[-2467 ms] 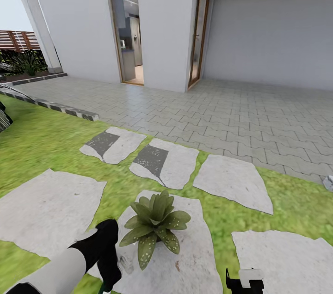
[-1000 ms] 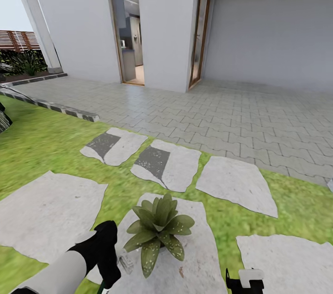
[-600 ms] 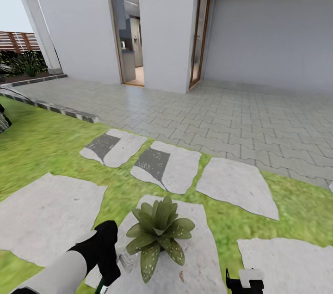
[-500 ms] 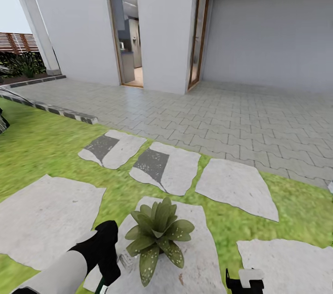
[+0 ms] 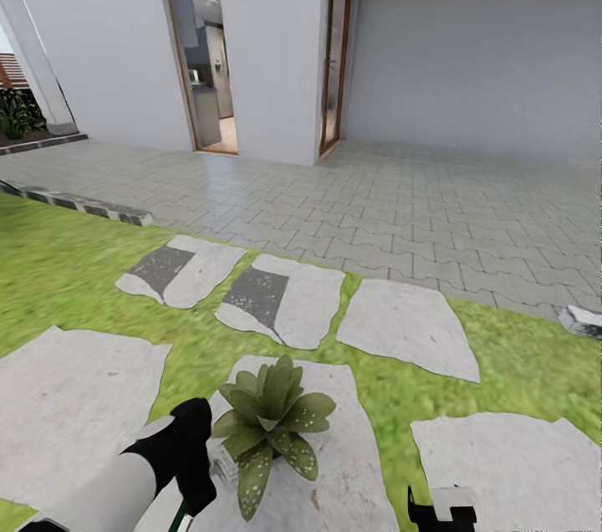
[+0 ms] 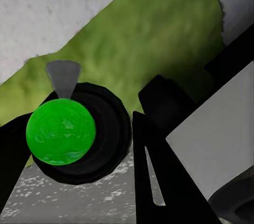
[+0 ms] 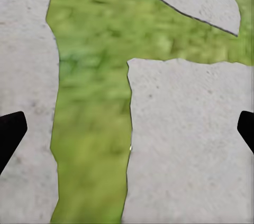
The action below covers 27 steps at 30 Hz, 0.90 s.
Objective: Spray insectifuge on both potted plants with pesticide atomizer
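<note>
I am at the spraying step: my left gripper point(image 6: 100, 145) is clamped round the pesticide atomizer point(image 6: 61, 131), just beside the one potted plant point(image 5: 272, 419) on its stepping stone point(image 5: 351, 465) — whitish insectifuge point(image 5: 303, 457) flecks only the near leaves. Next I judge more sprays, aimed at bare leaves. My right gripper point(image 7: 127, 129) hangs spread wide, empty. Six stones — one plant.

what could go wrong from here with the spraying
1. The potted plant carries whitish specks mostly on its near leaves; the far ones look bare, so coverage may end up partial.
2. The left gripper sits very close beside the plant, with the pesticide atomizer between its fingers; a sweep could knock the leaves.
3. The right gripper hangs open over a stepping stone and grass, probably harmless, though it could clip the ground if the trunk lowers.
</note>
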Motion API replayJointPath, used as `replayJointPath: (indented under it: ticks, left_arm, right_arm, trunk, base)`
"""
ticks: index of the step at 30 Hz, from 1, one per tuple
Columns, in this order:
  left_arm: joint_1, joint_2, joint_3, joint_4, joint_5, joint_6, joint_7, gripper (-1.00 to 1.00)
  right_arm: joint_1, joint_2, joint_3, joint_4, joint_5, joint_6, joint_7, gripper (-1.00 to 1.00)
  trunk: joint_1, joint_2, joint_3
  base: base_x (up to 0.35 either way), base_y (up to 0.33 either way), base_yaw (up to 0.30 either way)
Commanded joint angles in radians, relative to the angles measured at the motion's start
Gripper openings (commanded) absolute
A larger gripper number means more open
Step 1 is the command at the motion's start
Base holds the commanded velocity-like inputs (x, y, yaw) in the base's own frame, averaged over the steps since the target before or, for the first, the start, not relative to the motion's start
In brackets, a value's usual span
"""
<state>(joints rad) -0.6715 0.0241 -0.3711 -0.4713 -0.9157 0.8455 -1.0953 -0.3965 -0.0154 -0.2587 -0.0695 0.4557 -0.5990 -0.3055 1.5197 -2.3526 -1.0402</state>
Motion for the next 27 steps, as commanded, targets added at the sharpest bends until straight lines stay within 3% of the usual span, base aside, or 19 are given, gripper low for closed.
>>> replayJointPath:
  ticks: [1, 3, 4, 6, 12, 19, 21, 24, 27]
  left_arm:
    - [0.001, 0.003, -0.003, 0.000, -0.005, 0.006, -0.009, -1.00]
    - [0.017, 0.015, -0.001, 0.002, -0.004, 0.005, -0.008, -1.00]
    - [0.034, 0.038, 0.002, 0.002, -0.003, 0.004, -0.008, -1.00]
    - [0.045, 0.049, 0.004, 0.001, 0.000, 0.003, -0.008, -1.00]
    - [0.046, 0.042, 0.012, -0.011, 0.006, 0.003, -0.008, -1.00]
    - [0.046, 0.042, 0.080, -0.016, 0.009, -0.015, 0.018, -1.00]
    - [0.046, 0.048, 0.093, -0.011, 0.011, -0.050, 0.038, -1.00]
    - [0.046, 0.050, 0.164, -0.006, 0.012, -0.146, 0.075, -1.00]
    - [0.046, 0.052, 0.209, -0.004, 0.011, -0.244, 0.100, -1.00]
  right_arm:
    - [-0.001, 0.000, -0.005, 0.001, 0.011, -0.002, -0.006, 1.00]
    - [-0.001, 0.000, -0.005, 0.002, 0.011, -0.002, -0.006, 1.00]
    - [-0.001, 0.000, -0.005, 0.002, 0.011, -0.002, -0.006, 1.00]
    - [-0.001, 0.000, -0.005, 0.002, 0.011, -0.002, -0.006, 1.00]
    - [-0.001, 0.000, -0.005, 0.002, 0.011, -0.002, -0.006, 1.00]
    - [-0.001, 0.000, -0.005, 0.002, 0.011, -0.002, -0.006, 1.00]
    - [-0.001, 0.000, -0.005, 0.002, 0.011, -0.002, -0.006, 1.00]
    - [-0.001, 0.000, -0.005, 0.002, 0.011, -0.002, -0.006, 1.00]
    - [-0.001, 0.000, -0.005, 0.002, 0.011, -0.002, -0.006, 1.00]
  trunk:
    - [0.000, 0.000, -0.001]
    - [0.000, 0.000, -0.001]
    - [0.000, 0.000, -0.001]
    - [0.000, 0.000, -0.001]
    - [0.000, 0.000, -0.001]
    - [0.000, 0.000, -0.001]
    - [0.000, 0.000, -0.001]
    - [0.000, 0.000, -0.001]
    - [0.000, 0.000, -0.001]
  base:
    - [0.000, 0.000, -0.028]
    - [0.000, 0.000, -0.009]
    - [0.000, 0.000, 0.000]
    - [0.000, 0.000, 0.000]
    - [-0.112, 0.000, 0.000]
    - [-0.095, 0.000, 0.000]
    - [-0.005, 0.000, 0.000]
    - [0.000, 0.000, 0.000]
    - [0.000, 0.000, 0.000]
